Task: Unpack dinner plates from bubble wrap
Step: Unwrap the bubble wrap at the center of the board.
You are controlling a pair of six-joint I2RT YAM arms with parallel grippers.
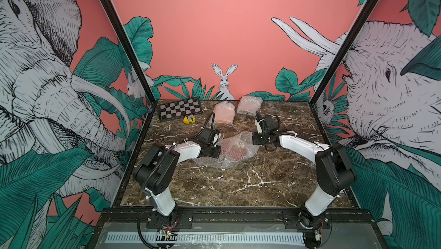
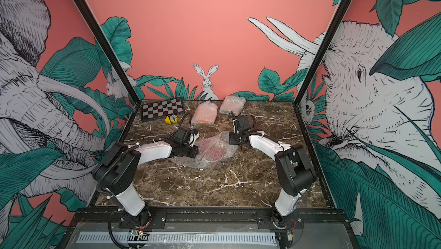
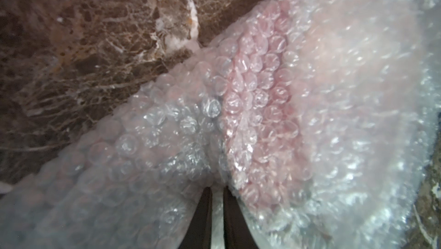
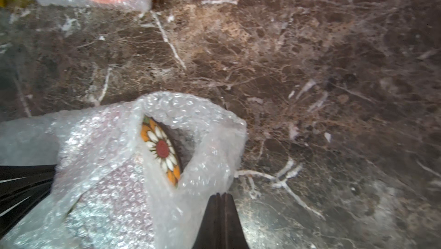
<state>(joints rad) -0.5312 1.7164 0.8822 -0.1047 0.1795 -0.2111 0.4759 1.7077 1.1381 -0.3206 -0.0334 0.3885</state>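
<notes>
- Clear bubble wrap [image 3: 262, 116] is pinched between closed jaws of left gripper [image 3: 217, 195] and right gripper [image 4: 220, 197].
- The flowered plate [image 4: 162, 150] could be flung onto the surface [image 4: 310, 69] by a sharp tug.

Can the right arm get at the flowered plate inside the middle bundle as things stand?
Probably not yet. The right end effector is shut on an edge of the bubble wrap, and the flowered plate shows only through a narrow opening; wrap covers the rest.
</notes>
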